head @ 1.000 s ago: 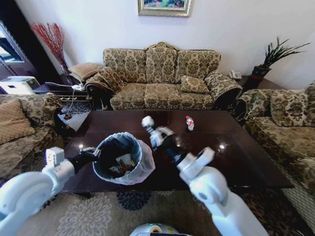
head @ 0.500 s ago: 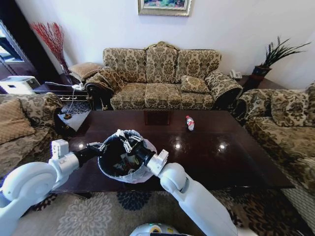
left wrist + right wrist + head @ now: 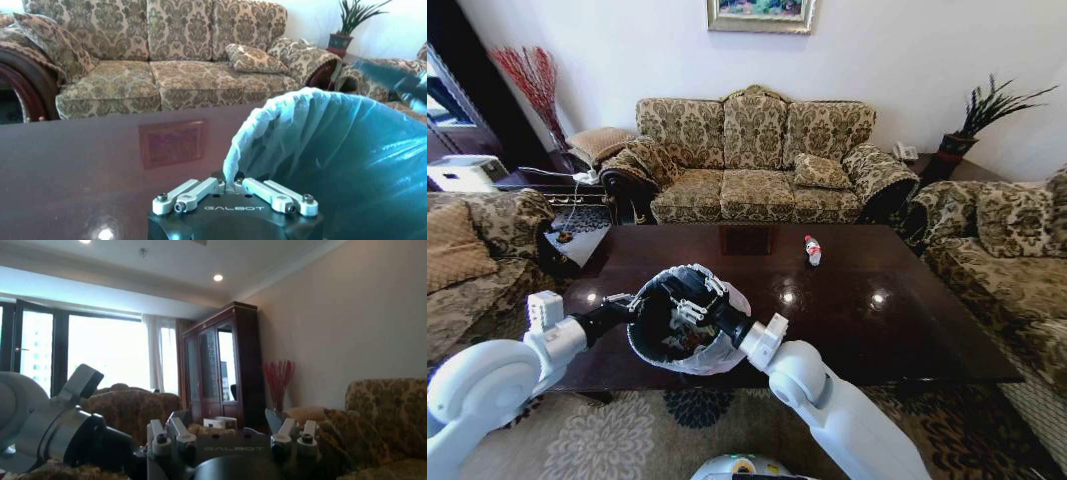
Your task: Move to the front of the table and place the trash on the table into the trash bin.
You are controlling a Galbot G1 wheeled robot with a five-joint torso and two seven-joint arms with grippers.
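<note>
Trash bin [image 3: 672,325] held up tilted at the near edge of the desk [image 3: 907,320] by left claw [image 3: 630,300] pinched on its bag rim, apparently so right claw [image 3: 689,312], spread open, can reach inside, bottle [image 3: 811,250] lying well beyond the bin.
</note>
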